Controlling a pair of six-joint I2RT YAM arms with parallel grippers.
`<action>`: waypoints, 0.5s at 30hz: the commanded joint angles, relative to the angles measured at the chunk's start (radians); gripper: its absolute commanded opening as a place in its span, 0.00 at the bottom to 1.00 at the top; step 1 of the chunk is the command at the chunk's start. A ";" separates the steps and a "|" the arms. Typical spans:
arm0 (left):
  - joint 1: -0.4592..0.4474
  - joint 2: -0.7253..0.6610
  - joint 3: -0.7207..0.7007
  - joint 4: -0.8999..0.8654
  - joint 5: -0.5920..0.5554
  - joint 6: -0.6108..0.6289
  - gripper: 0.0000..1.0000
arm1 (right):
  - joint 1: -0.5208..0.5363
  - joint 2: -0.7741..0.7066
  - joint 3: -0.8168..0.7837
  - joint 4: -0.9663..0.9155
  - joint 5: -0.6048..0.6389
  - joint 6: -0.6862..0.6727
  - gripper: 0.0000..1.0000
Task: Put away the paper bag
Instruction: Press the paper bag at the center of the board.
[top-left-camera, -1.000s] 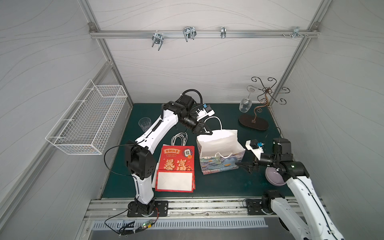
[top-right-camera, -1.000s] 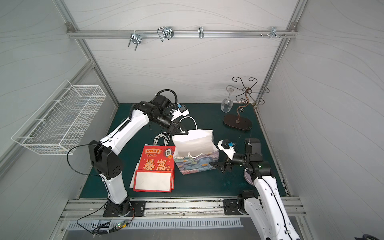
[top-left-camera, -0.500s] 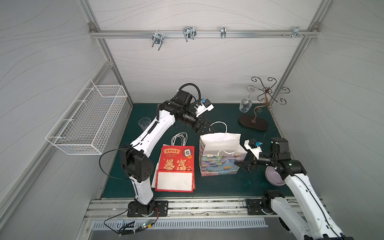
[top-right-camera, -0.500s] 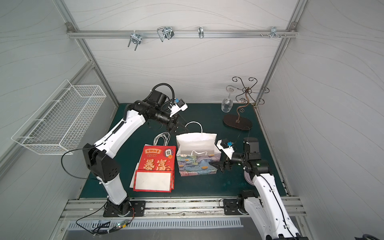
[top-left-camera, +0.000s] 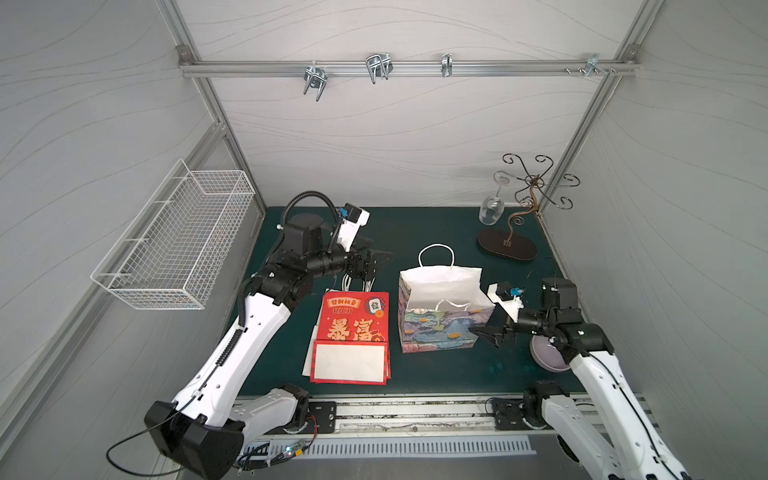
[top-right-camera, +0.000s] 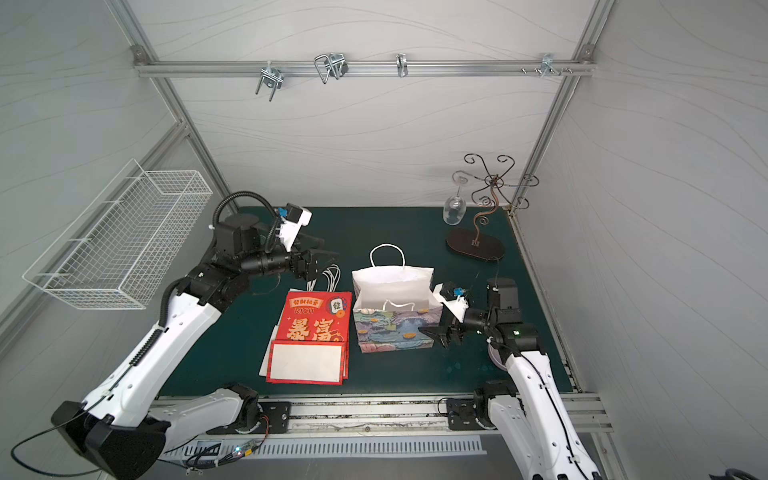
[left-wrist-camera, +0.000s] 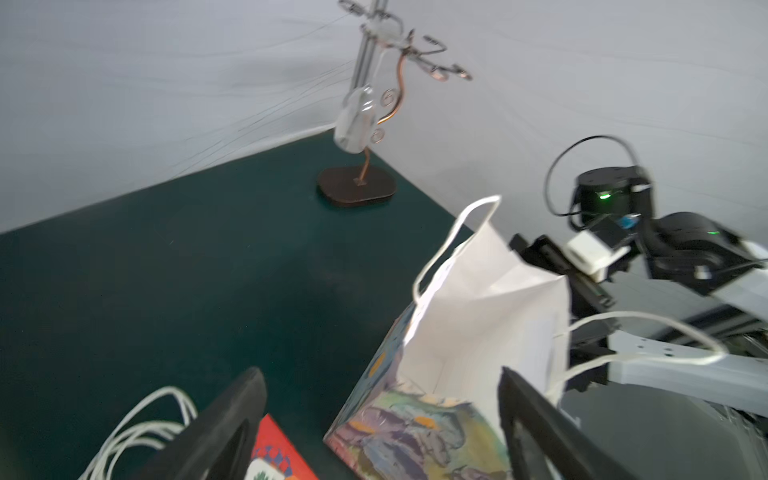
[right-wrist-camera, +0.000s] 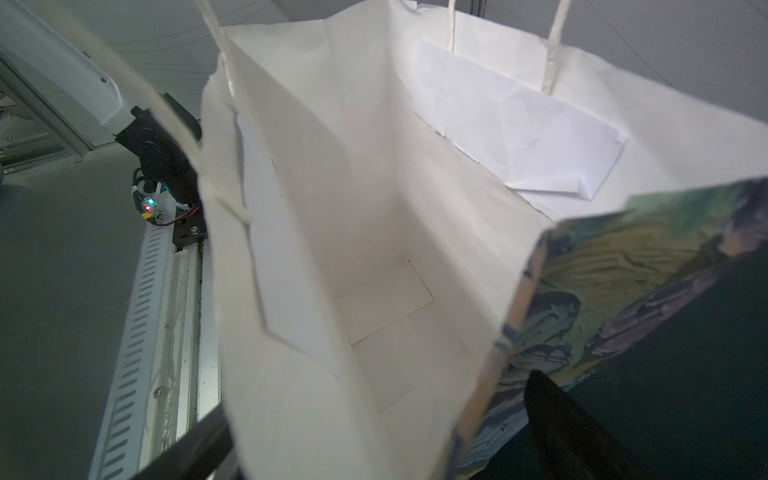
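Green mat (top-left-camera: 436, 224) | paper bag (top-left-camera: 440, 328) upright, open-mouthed, painted outside, white inside

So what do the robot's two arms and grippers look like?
White shells with black joints. The left arm carries a looped black ribbed hose; the right arm shows a green light. Each wrist bears a white camera block with a blue plug. The left gripper and right gripper have black pointed fingers.

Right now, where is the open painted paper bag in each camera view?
Top view: paper bag stands centrally, beside the red bags.
Top view: same spot.
Left wrist: just beyond the left fingers, mouth open.
Right wrist: fills the picture, seen down its mouth.
Shared landmark: the green mat.
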 joint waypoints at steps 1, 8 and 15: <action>-0.009 -0.012 -0.151 0.024 -0.178 -0.255 0.73 | 0.007 -0.021 0.001 -0.028 0.002 -0.007 0.96; -0.145 0.045 -0.362 0.086 -0.302 -0.406 0.52 | 0.007 -0.028 -0.001 -0.045 0.015 -0.021 0.96; -0.234 0.236 -0.297 0.125 -0.284 -0.379 0.29 | 0.009 -0.038 -0.005 -0.062 0.016 -0.026 0.95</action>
